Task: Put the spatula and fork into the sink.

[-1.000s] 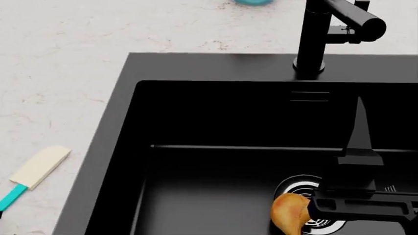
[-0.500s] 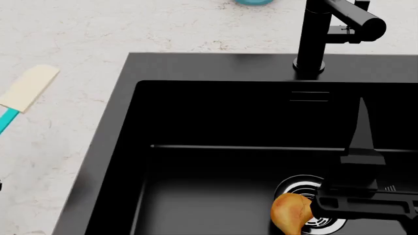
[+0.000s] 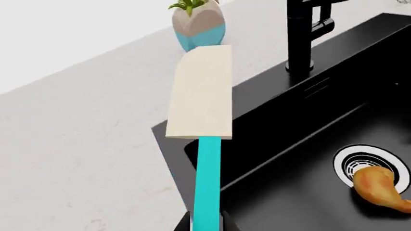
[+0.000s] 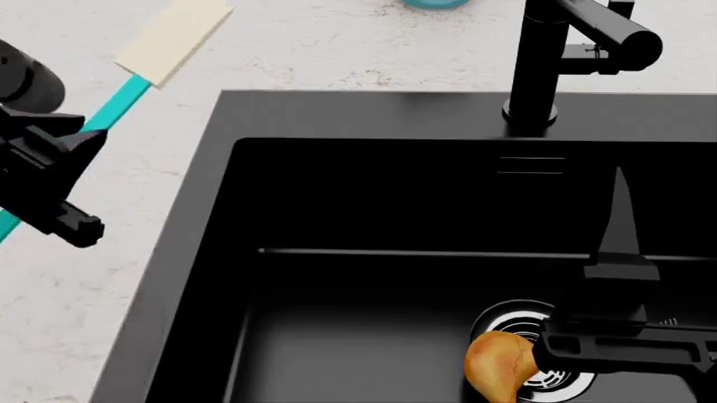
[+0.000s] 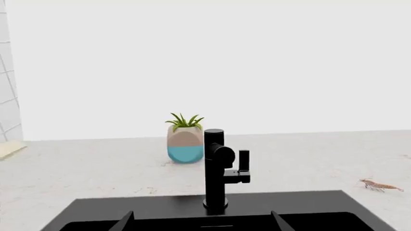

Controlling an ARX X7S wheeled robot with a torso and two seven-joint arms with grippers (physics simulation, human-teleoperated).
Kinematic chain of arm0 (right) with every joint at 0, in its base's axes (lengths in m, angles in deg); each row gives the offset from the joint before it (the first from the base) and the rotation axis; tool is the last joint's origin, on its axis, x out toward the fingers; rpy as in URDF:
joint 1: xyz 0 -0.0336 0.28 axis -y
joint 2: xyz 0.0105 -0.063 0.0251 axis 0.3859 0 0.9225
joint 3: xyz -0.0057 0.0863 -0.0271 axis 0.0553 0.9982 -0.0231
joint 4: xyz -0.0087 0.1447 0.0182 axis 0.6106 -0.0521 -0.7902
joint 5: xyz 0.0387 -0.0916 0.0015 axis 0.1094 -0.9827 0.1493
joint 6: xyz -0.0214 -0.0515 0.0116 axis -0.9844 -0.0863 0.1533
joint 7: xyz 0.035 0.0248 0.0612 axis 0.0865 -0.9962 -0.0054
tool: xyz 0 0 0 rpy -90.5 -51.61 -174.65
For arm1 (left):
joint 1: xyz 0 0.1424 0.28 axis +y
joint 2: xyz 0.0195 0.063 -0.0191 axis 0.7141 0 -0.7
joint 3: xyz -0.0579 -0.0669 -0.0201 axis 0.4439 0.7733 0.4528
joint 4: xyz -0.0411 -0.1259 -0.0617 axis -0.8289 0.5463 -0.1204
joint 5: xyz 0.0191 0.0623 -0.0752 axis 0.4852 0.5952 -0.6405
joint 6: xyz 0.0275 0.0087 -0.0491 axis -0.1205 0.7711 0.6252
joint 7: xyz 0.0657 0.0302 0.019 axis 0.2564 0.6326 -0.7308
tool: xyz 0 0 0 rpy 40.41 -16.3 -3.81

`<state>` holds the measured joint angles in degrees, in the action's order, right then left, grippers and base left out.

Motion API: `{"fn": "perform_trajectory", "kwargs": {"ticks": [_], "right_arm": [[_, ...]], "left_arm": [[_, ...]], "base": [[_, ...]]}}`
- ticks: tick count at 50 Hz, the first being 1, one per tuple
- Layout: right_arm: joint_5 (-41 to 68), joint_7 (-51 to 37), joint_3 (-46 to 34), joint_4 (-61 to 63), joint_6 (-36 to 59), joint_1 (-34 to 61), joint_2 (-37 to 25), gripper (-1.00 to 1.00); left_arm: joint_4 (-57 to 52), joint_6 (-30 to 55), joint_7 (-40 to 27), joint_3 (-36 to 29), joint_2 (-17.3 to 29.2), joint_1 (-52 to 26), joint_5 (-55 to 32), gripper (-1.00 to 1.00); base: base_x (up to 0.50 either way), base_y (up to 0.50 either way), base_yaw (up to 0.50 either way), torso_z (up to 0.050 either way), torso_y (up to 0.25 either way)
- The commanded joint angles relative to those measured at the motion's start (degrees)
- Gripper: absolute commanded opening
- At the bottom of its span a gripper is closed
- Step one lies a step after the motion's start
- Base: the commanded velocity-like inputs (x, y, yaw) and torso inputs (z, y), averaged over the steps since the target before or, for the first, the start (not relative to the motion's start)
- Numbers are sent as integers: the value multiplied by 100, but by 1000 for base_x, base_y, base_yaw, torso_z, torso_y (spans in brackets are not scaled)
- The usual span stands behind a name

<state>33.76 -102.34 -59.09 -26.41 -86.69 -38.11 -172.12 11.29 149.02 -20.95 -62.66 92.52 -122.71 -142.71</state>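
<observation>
The left end effector (image 4: 50,180) grips the spatula (image 4: 151,59) by its teal handle, above the counter (image 4: 101,277) beside the sink (image 4: 336,113). Its long axis runs away from the end effector, blade toward the faucet (image 4: 555,50). The right end effector (image 4: 610,252) hangs inside the sink; it is open and empty.

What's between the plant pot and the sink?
The black faucet stands between them in the right wrist view, just in front of the plant pot, on the back rim of the sink.
</observation>
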Motion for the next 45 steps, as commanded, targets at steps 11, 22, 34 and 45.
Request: {"fn": "perform_trajectory", "kwargs": {"ticks": [11, 22, 34, 45], "right_arm": [[-196, 187, 136, -91, -80, -93, 103, 100], [-193, 233, 161, -107, 38, -44, 205, 100], [-247, 232, 159, -106, -56, -139, 163, 100], [-278, 239, 158, -75, -193, -242, 105, 100]], "left_arm": [[896, -654, 371, -186, -1718, -208, 336, -100], [1811, -1322, 818, -492, -2476, 31, 849, -100], [2270, -1214, 655, -677, -2733, 360, 794, -100], [2821, -1562, 1218, -1154, -3075, 523, 1242, -100]], "base": [[0, 0, 0, 0, 0], [0, 0, 0, 0, 0], [0, 0, 0, 0, 0], [0, 0, 0, 0, 0]]}}
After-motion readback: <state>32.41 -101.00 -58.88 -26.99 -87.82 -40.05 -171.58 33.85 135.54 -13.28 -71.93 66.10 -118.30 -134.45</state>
